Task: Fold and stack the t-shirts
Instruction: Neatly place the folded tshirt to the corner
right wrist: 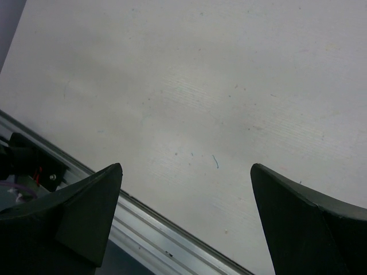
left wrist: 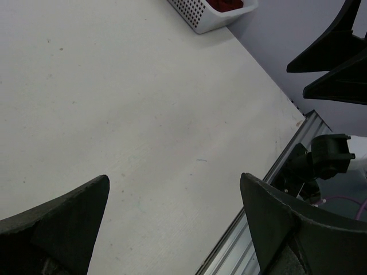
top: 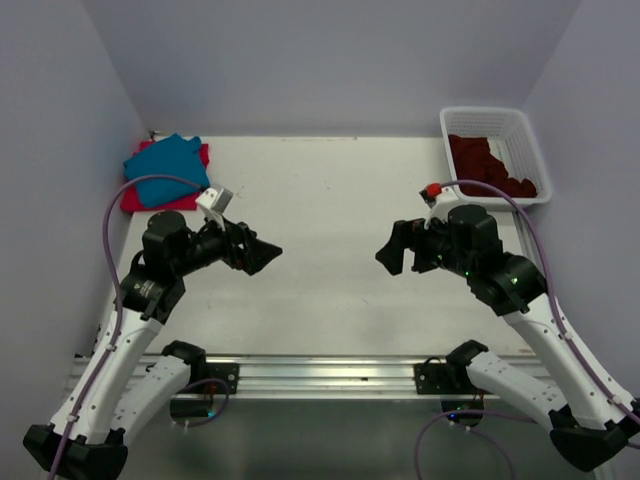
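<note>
A folded teal blue t-shirt (top: 166, 167) lies on a folded bright red t-shirt (top: 139, 194) at the table's far left corner. Dark maroon t-shirts (top: 488, 165) lie crumpled in the white lattice basket (top: 531, 150) at the far right; the basket's corner also shows in the left wrist view (left wrist: 202, 17) with red cloth (left wrist: 228, 5) inside. My left gripper (top: 262, 254) is open and empty over bare table, pointing right. My right gripper (top: 392, 252) is open and empty, pointing left. Their fingertips (left wrist: 96, 189) (right wrist: 112, 175) hover above the white tabletop.
The aluminium rail (top: 320, 372) runs along the table's near edge, with both arm bases bolted to it. Grey walls close in the left, back and right sides. The right arm's fingers (left wrist: 332, 63) show in the left wrist view.
</note>
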{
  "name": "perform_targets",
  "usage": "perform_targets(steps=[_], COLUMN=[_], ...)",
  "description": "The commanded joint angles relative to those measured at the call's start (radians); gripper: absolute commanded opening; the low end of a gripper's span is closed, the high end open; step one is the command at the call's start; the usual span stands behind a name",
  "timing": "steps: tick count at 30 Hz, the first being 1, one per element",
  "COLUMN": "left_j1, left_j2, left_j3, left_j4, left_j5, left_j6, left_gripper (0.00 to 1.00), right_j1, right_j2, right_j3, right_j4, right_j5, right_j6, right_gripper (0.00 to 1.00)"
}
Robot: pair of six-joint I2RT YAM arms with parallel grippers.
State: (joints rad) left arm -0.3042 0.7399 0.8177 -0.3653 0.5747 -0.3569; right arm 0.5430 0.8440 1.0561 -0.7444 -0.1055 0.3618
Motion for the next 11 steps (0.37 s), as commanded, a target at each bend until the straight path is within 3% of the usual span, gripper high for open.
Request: perform_targets(steps=[1, 11], left_j1=[-0.001, -0.001], left_j2=[-0.004, 0.027], left_j3=[-0.011, -0.026], left_j4=[0.012, 0.052], left_j5=[-0.036, 0.008], left_j6=[0.013, 0.036], left_gripper=[1.00, 1.00], right_j1=[0.005, 0.005], right_j2=[-0.002, 0.013], right_j3=[0.001, -0.022], right_j4=[-0.001, 0.019], right_j5=[0.038, 0.063], right_j6=[-0.023, -0.029], right_gripper=[0.99, 0.99])
